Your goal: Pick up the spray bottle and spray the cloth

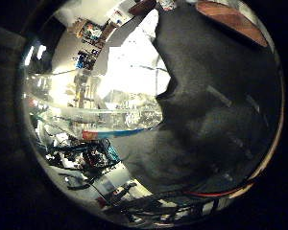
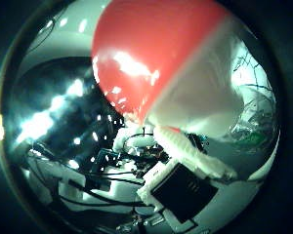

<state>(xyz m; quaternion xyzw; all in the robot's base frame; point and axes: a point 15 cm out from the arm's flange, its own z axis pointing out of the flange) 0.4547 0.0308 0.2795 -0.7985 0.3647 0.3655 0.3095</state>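
While most of the thumb-side palm view is filled by its red and white head, one spray bottle (image 2: 156,63) is seen pressed right up against the palm, so it's very close. Its clear body (image 1: 110,112) can be made out in the little-finger-side view, lying across the picture with a blue and red band along it. One white cloth is spread out beyond the bottle, on a dark grey surface taking up much of that view, with a rounded piece of wood showing at its far edge. White and black parts of the hand (image 2: 185,180) are seen beside the bottle's head. Whether the fingers are curled round the bottle can't really be told from these shots.
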